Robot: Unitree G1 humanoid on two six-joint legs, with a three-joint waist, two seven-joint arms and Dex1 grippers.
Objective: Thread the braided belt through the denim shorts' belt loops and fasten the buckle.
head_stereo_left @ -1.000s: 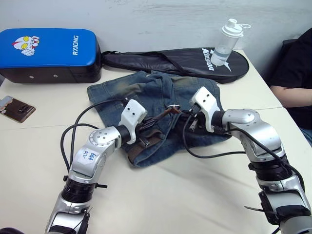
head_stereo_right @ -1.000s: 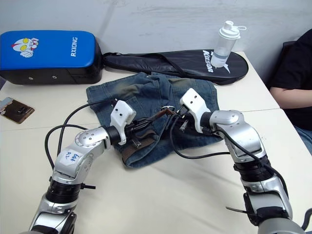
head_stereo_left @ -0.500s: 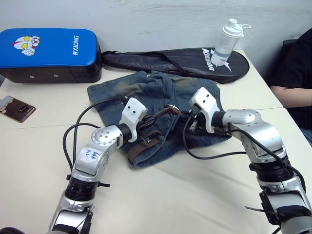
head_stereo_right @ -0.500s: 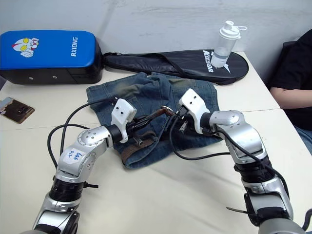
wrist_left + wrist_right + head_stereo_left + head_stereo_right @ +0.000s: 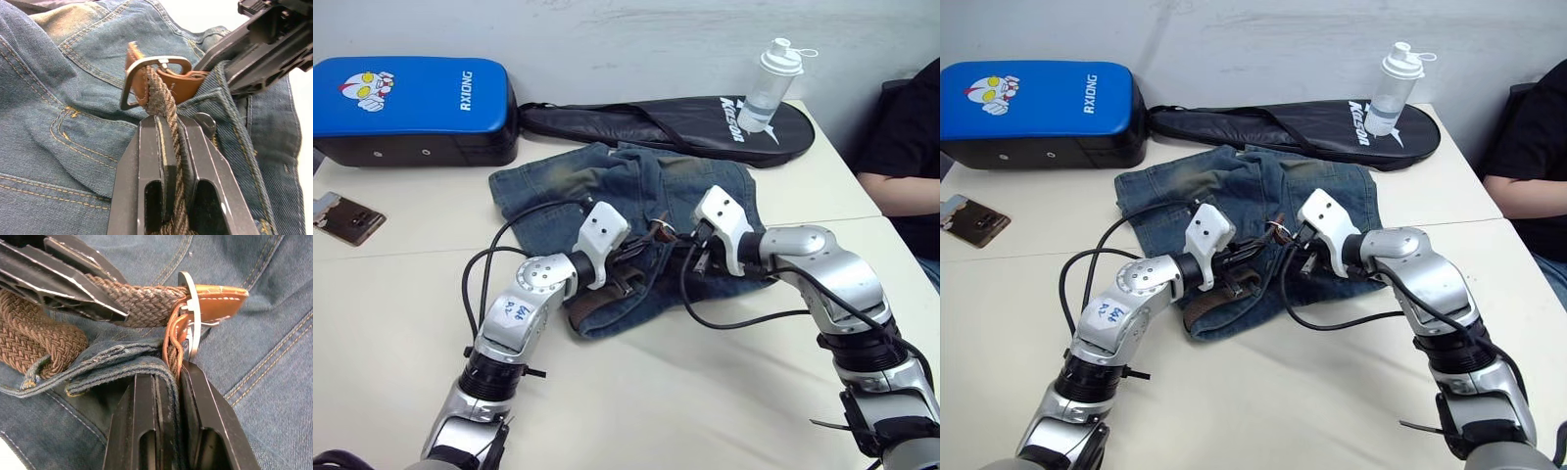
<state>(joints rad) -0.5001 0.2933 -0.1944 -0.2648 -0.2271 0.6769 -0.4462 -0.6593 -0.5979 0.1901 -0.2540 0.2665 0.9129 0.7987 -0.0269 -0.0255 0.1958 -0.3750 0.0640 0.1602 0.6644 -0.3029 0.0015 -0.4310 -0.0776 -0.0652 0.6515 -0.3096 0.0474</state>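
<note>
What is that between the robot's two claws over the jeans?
The buckle end of the braided belt, above the denim shorts. The left gripper pinches the braid; the right gripper clamps the waistband. Both wrist views show it.

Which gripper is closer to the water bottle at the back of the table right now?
Right. The right gripper sits over the denim shorts, on the side below the water bottle. The left gripper is over the shorts too, farther toward the blue pad.
</note>
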